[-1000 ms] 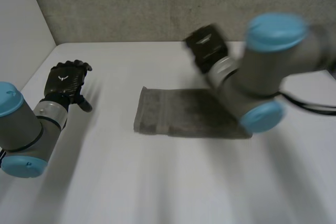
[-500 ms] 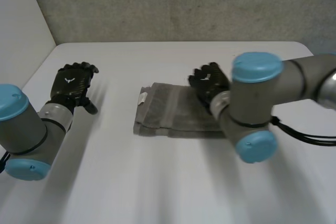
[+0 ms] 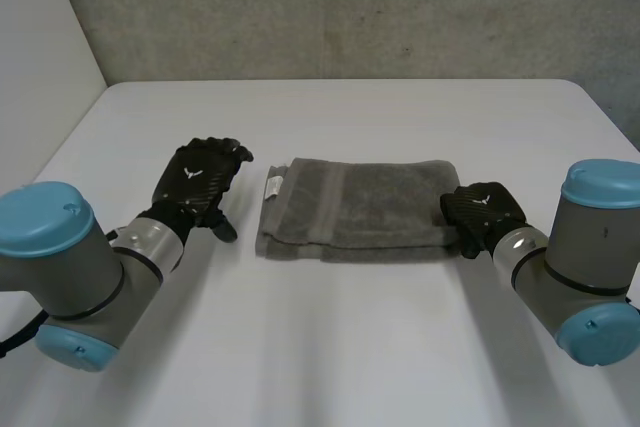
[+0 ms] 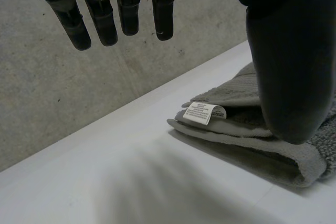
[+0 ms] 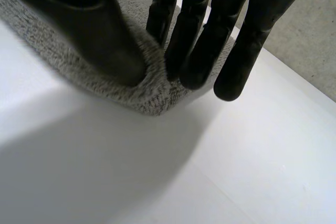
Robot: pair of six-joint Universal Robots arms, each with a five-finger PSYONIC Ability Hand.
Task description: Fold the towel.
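Head view: the towel (image 3: 360, 202) lies folded mid-table (image 3: 330, 347), its long axis running across from arm to arm; the left hand (image 3: 200, 179) hovers just beside its short end with the label (image 3: 272, 185), and the right hand (image 3: 480, 212) rests on the opposite end's near corner, so it seems the better placed. Left wrist view: fingers (image 4: 100, 17) straight and spread, holding nothing; the towel's end points toward the thumb. Right wrist view: straight fingertips (image 5: 195, 72) and thumb touch the corner, clamping it.

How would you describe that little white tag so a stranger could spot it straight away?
On the white table lies a folded grey towel. Look at its end nearest the left robot hand: the tag sits on the far corner there. It is small, white and printed, the one pale patch on grey cloth.
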